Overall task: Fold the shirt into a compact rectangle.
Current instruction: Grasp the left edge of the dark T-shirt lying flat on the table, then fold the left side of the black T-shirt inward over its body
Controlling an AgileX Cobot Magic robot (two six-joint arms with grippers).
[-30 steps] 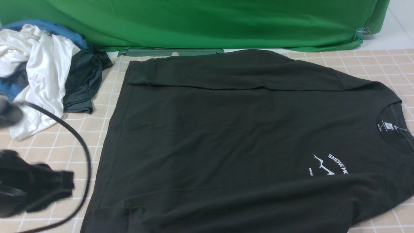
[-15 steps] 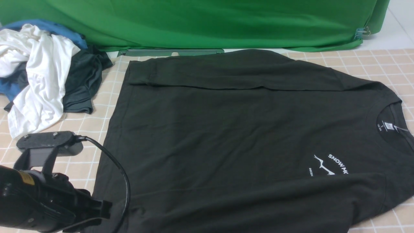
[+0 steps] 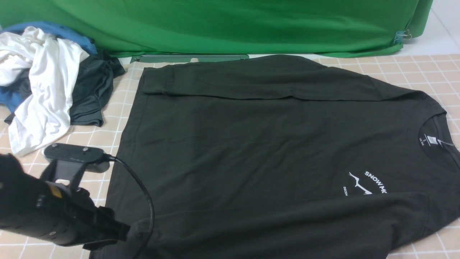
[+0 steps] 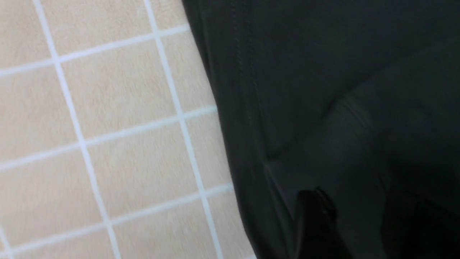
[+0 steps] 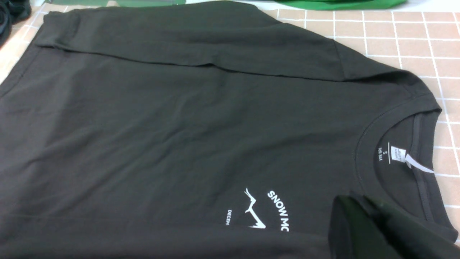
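Shirt [image 3: 251, 144] spread flat on counter [image 3: 413, 68].
Left jaws at near-left hem, opening unclear; right jaws pressed together.

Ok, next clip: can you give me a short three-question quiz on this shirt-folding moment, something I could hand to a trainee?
1. True or false: the shirt lies with its collar toward the robot's right.
2. Which gripper is down at the shirt's near hem corner? A) left B) right C) neither
3. What colour is the garment lying on top of the pile of clothes beyond that corner?

Key: 1 true. 2 A, the left gripper. 3 white.
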